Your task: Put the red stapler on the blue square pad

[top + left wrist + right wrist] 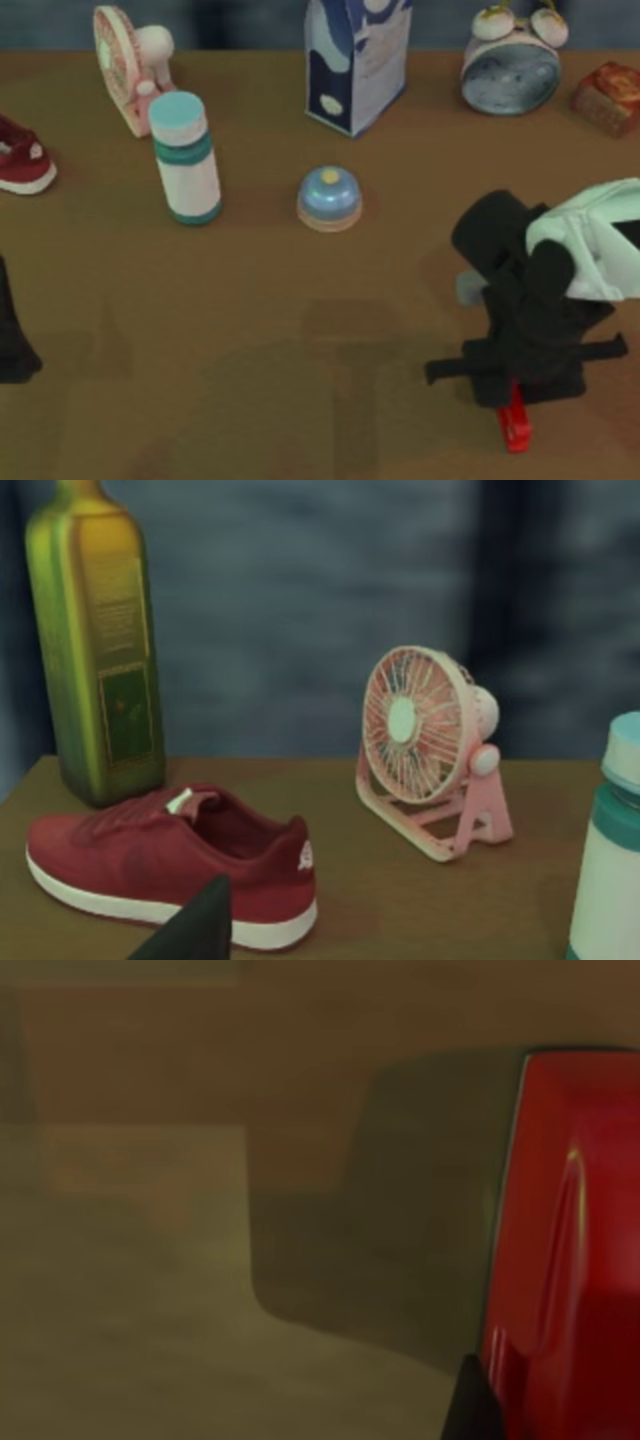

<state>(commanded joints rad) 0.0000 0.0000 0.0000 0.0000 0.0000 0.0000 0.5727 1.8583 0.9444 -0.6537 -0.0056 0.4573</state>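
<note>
Brown tabletop point(250, 330) fills the top view, with a dim bluish wall behind it and clutter along the far edge — a pink desk fan point(128, 62), a blue-and-white carton point(355, 60), an alarm clock point(512, 62) and a reddish-brown block point(608, 95). Nearer the middle stand a white-and-teal cylinder point(185, 158) and a pale blue bell point(330, 198), and a dark red shoe point(22, 160) sits at the table's left edge. We see no blue square pad in any view.

Our right gripper point(512, 395) is low over the table's near right part, directly above the red stapler point(514, 425), whose near end pokes out below the black fingers. In the right wrist view the stapler point(570, 1260) looms very close, with a dark finger tip point(470, 1405) beside it. We cannot tell whether the fingers have clamped on it or stand apart.

We judge the step in hand to be the grasp. To do it well, we should close across the stapler's narrow width, centred along its length, and lift straight up before travelling — and locate the pad first.

Our left gripper point(15, 345) is parked at the table's left edge, its fingers' state likewise unclear.
</note>
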